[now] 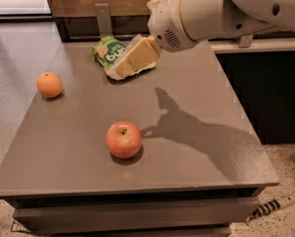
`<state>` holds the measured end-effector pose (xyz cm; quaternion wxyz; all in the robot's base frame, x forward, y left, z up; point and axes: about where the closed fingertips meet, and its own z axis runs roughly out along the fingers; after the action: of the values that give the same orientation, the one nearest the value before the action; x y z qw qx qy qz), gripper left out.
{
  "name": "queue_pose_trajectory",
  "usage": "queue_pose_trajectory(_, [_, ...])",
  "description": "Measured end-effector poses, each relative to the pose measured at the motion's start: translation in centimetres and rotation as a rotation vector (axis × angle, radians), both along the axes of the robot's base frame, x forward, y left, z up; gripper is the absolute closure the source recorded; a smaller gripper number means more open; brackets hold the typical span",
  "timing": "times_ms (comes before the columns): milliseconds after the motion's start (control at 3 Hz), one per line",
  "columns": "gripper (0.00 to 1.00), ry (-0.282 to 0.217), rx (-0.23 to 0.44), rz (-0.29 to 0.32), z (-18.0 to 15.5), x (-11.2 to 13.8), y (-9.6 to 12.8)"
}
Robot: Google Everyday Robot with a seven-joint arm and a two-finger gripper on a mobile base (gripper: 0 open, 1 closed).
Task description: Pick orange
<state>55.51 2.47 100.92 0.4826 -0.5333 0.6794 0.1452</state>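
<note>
The orange (49,84) is a small round plain fruit resting near the left edge of the grey table (196,102). My gripper (123,69) hangs above the table's far middle, in front of a green snack bag (110,52), well to the right of the orange and above table height. Its pale yellow fingers (137,56) point down and to the left. It holds nothing that I can see. The white arm reaches in from the upper right.
A larger red-yellow apple (124,139) with a stem sits toward the table's front middle. A metal post (103,19) stands behind the bag, in front of a wooden wall panel. A dark cabinet lies to the right. The arm's shadow falls across the table's right half.
</note>
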Motion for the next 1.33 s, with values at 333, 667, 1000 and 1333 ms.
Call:
queue_pose_trajectory(333, [0.00,0.020,-0.001,0.024,-0.8,0.6,1.1])
queue_pose_trajectory(667, [0.00,0.057,-0.014,0.047,-3.0,2.4,3.6])
queue_pose_trajectory(1000, [0.00,0.086,-0.020,0.086,-5.9,4.3,7.6])
queue_pose_trajectory(1333, [0.00,0.110,0.004,0.126,-8.8,5.3,11.1])
